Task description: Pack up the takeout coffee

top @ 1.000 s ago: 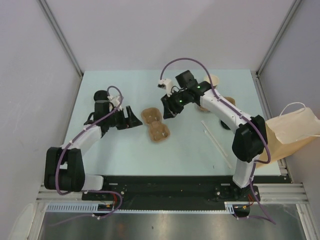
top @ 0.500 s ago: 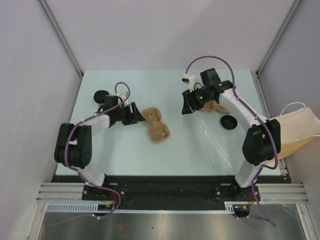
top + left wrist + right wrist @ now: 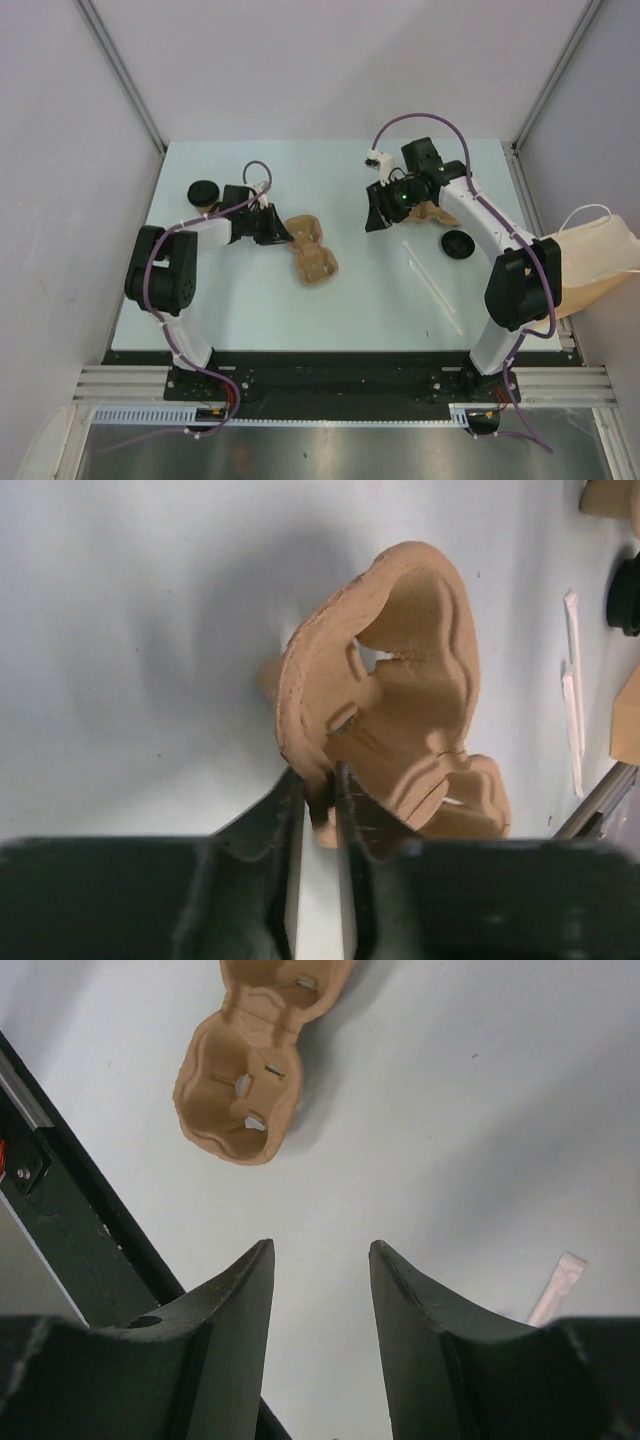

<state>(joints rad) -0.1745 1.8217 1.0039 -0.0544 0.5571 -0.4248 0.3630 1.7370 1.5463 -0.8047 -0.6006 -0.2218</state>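
A kraft cup with a black lid (image 3: 204,192) stands at the far left of the table. A second brown cup (image 3: 433,212) carrier shows partly under my right arm, and a loose black lid (image 3: 458,243) lies just right of it. My left gripper (image 3: 284,232) is shut on the near rim of the flat cardboard cup carrier (image 3: 312,250); in the left wrist view the fingers (image 3: 290,810) pinch the carrier (image 3: 400,680) at its edge. My right gripper (image 3: 377,216) hangs open over bare table with nothing between its fingers (image 3: 240,1290).
A tall brown paper bag (image 3: 588,262) with white handles lies off the table's right edge. Two thin white wrapped sticks (image 3: 432,285) lie on the table right of centre. The right wrist view shows the carrier (image 3: 262,1055) ahead and the table's dark front rail (image 3: 60,1220).
My left gripper slid right to the carrier and closed on its rim. My right arm swung back to the right a second ago and has since held nearly still, still open.
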